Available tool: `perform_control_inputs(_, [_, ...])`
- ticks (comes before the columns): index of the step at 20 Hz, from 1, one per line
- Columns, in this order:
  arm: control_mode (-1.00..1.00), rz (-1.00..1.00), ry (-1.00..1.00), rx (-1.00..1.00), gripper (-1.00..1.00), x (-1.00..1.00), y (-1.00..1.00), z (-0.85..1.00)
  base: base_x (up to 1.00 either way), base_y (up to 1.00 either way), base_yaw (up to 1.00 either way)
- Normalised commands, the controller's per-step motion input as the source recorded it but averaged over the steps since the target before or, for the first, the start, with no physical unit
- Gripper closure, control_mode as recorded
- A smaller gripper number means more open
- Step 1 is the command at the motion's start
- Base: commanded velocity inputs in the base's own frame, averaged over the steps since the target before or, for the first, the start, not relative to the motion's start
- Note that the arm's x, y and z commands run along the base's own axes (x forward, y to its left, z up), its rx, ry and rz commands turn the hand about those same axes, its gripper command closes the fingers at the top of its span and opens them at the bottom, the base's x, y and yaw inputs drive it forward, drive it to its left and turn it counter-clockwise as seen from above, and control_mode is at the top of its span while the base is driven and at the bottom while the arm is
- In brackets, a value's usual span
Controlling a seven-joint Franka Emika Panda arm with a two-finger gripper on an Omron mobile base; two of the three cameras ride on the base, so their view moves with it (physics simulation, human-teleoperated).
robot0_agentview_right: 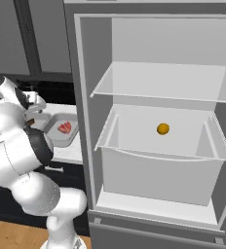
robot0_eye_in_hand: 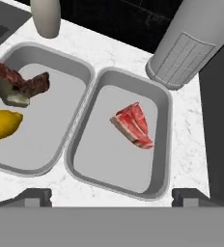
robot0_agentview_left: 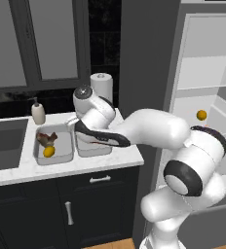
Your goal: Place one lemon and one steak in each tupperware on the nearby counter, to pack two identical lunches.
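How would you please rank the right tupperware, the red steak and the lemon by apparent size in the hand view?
1. Right tupperware, clearly the largest.
2. Red steak and lemon: they look alike; the lemon is cut off by the picture's edge, so I won't rank them.

My left base view sits behind the arm, looking forward and down at the counter [robot0_agentview_left: 85, 163], with the open fridge [robot0_agentview_left: 202, 97] at three o'clock. My right base view faces that fridge head-on, the counter pushed to nine o'clock. My hand view looks steeply down, close over the two tupperware trays [robot0_eye_in_hand: 119, 140], which both base views share from farther back.
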Motion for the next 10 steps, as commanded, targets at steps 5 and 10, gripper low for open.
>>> perform_control_inputs(5, [-1.0,0.04,-0.14,0.35,-1.0,-1.0,-0.2,0.54,0.0,0.0,0.0])
perform_control_inputs(10, [-1.0,0.07,-0.14,0.32,-1.0,-1.0,-0.31,0.63,0.0,0.0,0.0])
